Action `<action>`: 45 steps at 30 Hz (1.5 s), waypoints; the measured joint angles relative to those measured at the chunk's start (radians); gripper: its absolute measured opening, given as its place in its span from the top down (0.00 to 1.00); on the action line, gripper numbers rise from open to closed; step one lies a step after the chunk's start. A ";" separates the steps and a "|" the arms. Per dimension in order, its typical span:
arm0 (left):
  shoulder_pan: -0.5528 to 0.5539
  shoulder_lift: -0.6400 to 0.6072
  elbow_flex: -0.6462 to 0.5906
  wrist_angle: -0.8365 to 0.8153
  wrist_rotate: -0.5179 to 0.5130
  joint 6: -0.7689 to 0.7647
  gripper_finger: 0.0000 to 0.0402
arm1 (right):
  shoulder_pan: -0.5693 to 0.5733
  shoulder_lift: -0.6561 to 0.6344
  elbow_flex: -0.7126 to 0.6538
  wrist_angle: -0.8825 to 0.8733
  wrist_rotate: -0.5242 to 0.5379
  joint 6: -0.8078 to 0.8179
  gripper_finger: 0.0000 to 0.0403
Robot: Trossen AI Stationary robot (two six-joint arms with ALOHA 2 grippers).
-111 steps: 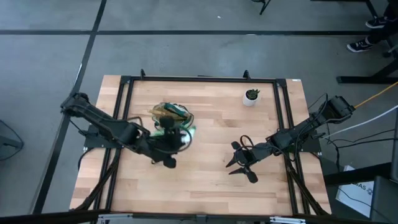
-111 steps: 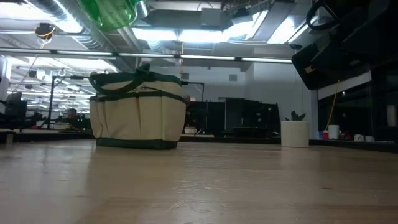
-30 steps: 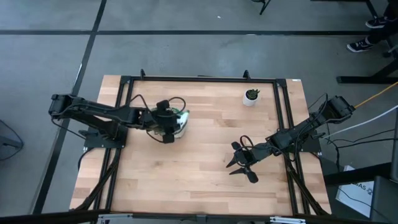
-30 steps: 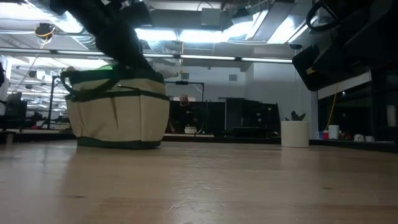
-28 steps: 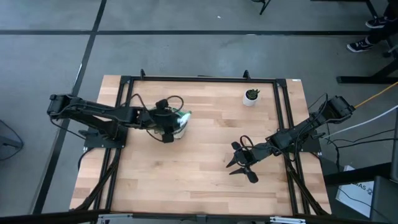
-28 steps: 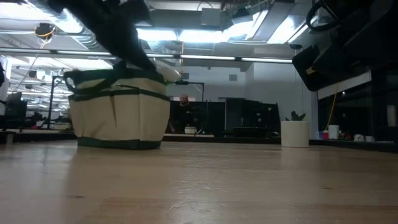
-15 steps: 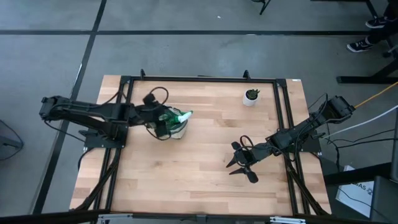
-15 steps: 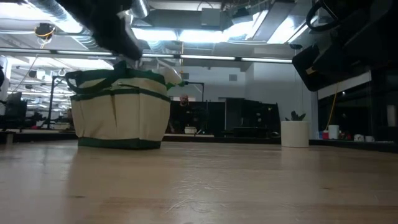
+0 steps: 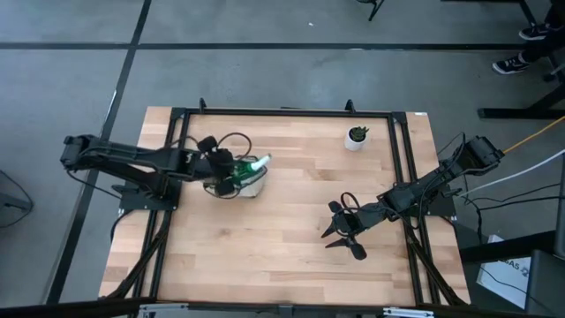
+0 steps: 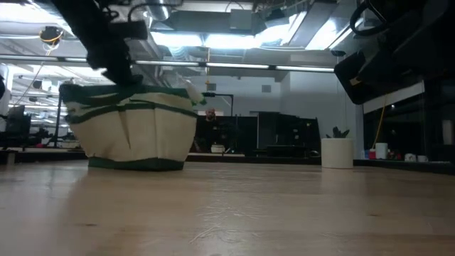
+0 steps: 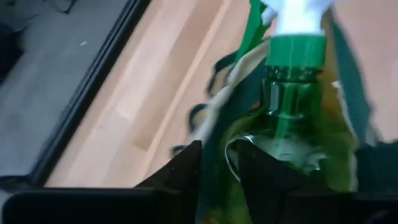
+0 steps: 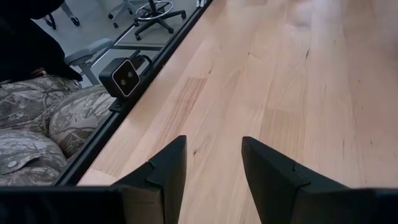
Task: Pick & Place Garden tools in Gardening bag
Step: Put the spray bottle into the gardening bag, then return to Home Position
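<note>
The cream gardening bag [image 9: 247, 183] with green trim stands on its base at the table's left middle. A green spray bottle [image 11: 292, 124] sits inside it, and its white nozzle [image 9: 261, 163] sticks out over the rim. My left gripper [image 9: 225, 177] is at the bag's left rim, closing on it. My right gripper [image 9: 340, 231] stands open over bare wood at the right middle, holding nothing. The other garden tools are not in view. My left gripper has the bag's green-trimmed rim [image 11: 214, 152] on the bag's left side between its fingers. One finger [image 11: 267, 177] is inside next to the bottle and the other [image 11: 183, 171] is outside. The fingers slant down from the table's left. The bag's base stays on the table and its top [image 10: 71, 92] leans left.
A small plant in a white pot [image 9: 357, 137] stands at the far right. A black metal frame [image 9: 177, 141] runs around the table's edges. Bare wood lies between the bag and my right gripper.
My left gripper has drawn back from over the bag toward the table's left edge and tipped further down. The spray bottle has gone from above the bag into it, and its nozzle now shows clear of the gripper. The bag's top has leaned left and its base has shifted left.
</note>
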State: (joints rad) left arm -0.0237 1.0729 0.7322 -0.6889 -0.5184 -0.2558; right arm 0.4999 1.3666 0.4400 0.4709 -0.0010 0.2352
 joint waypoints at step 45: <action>-0.354 -0.030 0.093 0.098 0.155 -0.047 0.82 | 0.000 0.000 0.000 0.004 -0.001 0.000 0.61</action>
State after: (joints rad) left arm -0.3781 1.0434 0.8249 -0.5911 -0.3634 -0.3031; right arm 0.5003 1.3666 0.4400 0.4747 -0.0018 0.2351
